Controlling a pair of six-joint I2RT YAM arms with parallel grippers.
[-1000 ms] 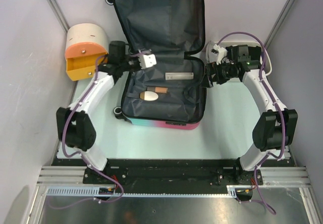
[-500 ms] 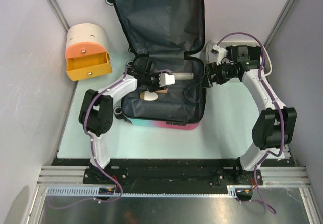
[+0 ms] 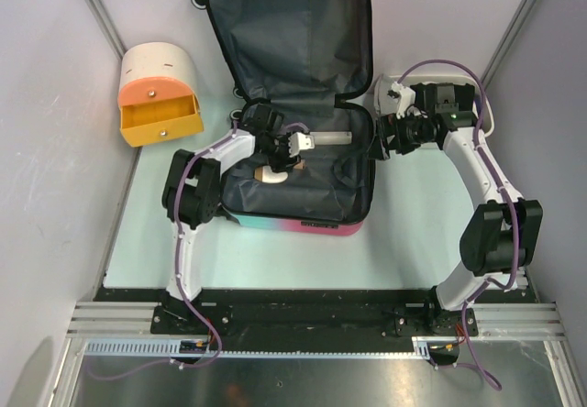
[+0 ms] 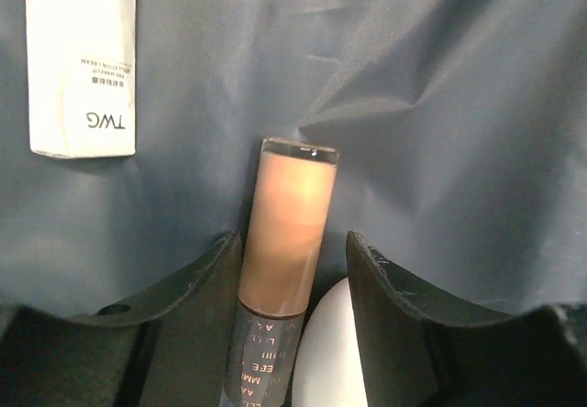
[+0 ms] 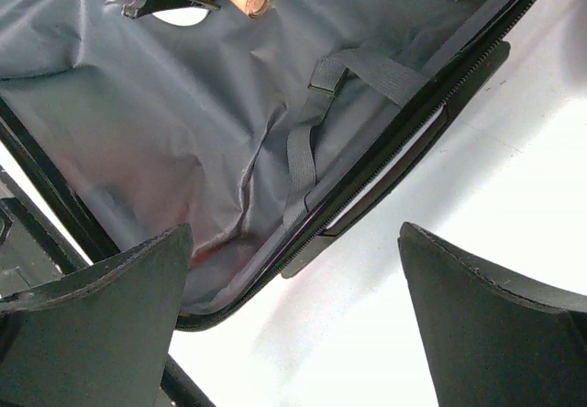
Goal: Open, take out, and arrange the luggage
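The luggage [image 3: 321,187] lies open on the table, its lid [image 3: 293,40] propped up at the back and dark grey lining showing. Inside lie a brown tube [image 4: 289,214], a white oval thing [image 3: 272,176] and a white box [image 3: 332,138]. My left gripper [image 3: 292,150] is low over the lining and open. In the left wrist view its fingers straddle the tube, with the white oval thing [image 4: 330,352] beside it and the white box [image 4: 83,59] further off. My right gripper [image 3: 381,138] hangs wide open at the case's right rim [image 5: 385,178], holding nothing.
A cream-and-orange drawer box [image 3: 156,91] stands at the back left with its drawer pulled out. A white basin [image 3: 481,104] sits behind the right arm. Side walls close in on both sides. Pale table [image 3: 422,214] shows to the right of the case.
My left arm swung from the case's left edge near the drawer box into the case, down over the brown tube, and its jaws widened. The right arm barely moved.
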